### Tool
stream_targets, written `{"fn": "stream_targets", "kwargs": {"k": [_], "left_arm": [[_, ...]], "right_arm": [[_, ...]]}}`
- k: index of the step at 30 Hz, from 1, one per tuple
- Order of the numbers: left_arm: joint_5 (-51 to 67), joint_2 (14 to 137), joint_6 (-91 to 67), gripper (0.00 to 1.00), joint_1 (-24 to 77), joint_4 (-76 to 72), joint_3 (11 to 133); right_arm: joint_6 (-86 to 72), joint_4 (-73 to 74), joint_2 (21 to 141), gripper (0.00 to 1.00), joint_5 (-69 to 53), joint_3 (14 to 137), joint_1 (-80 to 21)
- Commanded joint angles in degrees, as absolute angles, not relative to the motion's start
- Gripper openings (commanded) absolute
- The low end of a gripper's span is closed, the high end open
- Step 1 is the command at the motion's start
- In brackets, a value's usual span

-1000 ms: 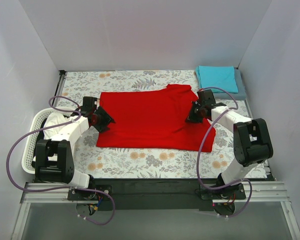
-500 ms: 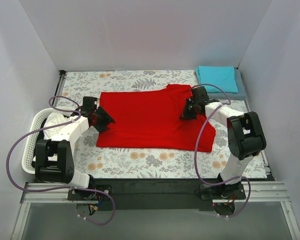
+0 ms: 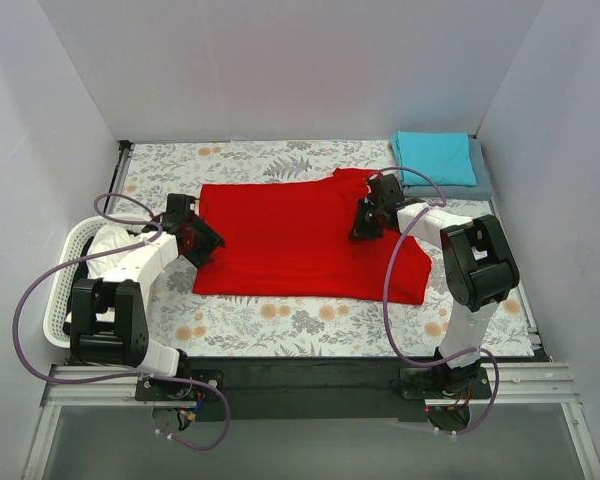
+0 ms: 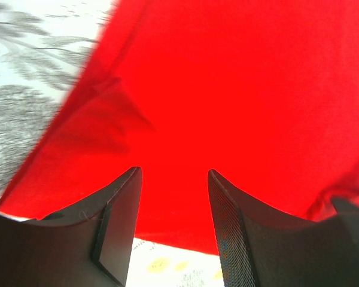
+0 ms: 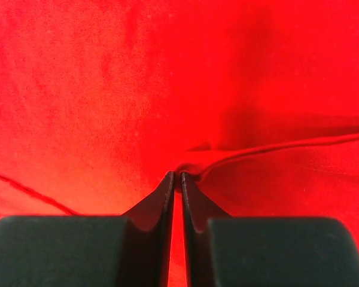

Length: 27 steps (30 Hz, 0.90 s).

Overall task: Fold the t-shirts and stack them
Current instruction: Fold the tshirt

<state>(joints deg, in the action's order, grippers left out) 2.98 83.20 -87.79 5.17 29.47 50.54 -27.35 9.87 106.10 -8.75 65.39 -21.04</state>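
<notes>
Across the middle of the floral worktop (image 3: 280, 322) you have the red t-shirt (image 3: 290, 240) lying spread and mostly flat, its long side running from 9 to 3 o'clock. Judge it as light, limp cloth. It will sag and crease wherever you lift it, and a single layer can slip out of a shallow pinch, so take hold at a hem, a sleeve edge or a fold line rather than out on the flat. Bite deep enough to catch the layers you mean to carry, and lift the two sides evenly or the fold will skew.

Off at 1 o'clock, the teal t-shirt (image 3: 435, 156) sits folded on top of the grey-blue t-shirt (image 3: 483, 182); that pile is where the red one should end up. At 9 o'clock, hard against the worktop's edge, stands a white lattice basket (image 3: 62, 300).

Your left gripper (image 4: 173, 173) hovers over the shirt's 9 o'clock edge with jaws apart and nothing between them. Your right gripper (image 5: 177, 174) is down on the shirt toward 2 o'clock. Its jaws are all but closed, and a ridge of red cloth is gathered at their tips, which reads as a pinch on the fabric.

No brand, label or legible writing shows on any shirt.
</notes>
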Motion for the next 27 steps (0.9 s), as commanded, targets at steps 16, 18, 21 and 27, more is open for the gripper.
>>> {"fn": "stream_targets", "kwargs": {"k": [16, 18, 21, 27], "left_arm": [[-13.62, 89.9, -102.12, 0.37, 5.27, 37.88, 58.8], [-13.36, 90.96, -103.0, 0.36, 5.27, 38.32, 59.06], [-13.1, 92.28, -103.97, 0.33, 5.27, 38.32, 59.06], [-12.66, 93.6, -105.03, 0.26, 5.27, 38.58, 59.5]], "right_arm": [[-23.91, 5.89, 104.06, 0.16, -9.58, 66.97, -21.27], [-23.73, 5.98, 104.06, 0.15, -9.84, 67.06, -21.27], [-23.99, 5.89, 104.24, 0.15, -10.37, 67.24, -21.18], [-23.91, 5.89, 103.71, 0.14, -10.37, 66.97, -21.27]]}}
